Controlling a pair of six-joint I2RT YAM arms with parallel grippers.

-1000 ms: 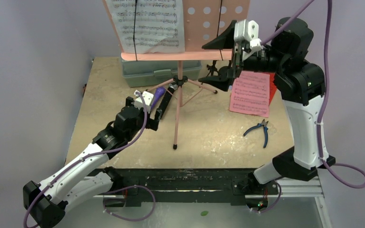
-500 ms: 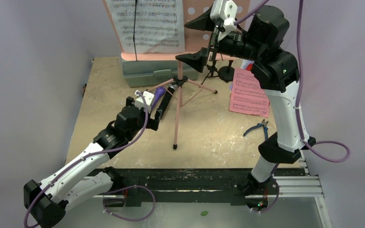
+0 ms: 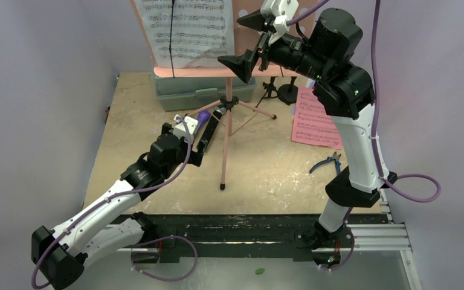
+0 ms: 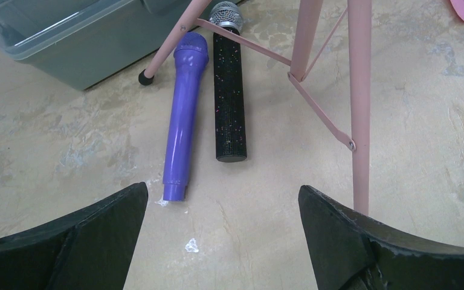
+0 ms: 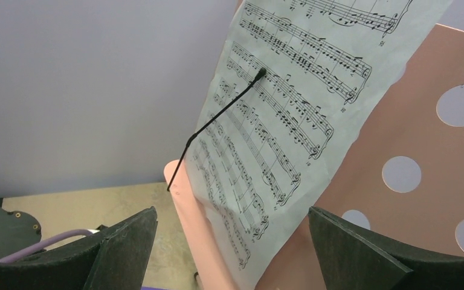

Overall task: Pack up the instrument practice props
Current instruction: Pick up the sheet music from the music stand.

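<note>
Purple microphone (image 4: 182, 121) one, black microphone (image 4: 229, 96) one, tripod (image 3: 226, 145) one.

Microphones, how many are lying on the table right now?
2. The purple microphone and the black silver-headed microphone lie side by side on the table, among the pink tripod's legs, near the grey-green case. More could be hidden from view.

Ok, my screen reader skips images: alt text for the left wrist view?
A purple microphone and a black silver-headed microphone lie side by side on the table, ahead of the open left gripper, by the legs of the pink tripod.
</note>
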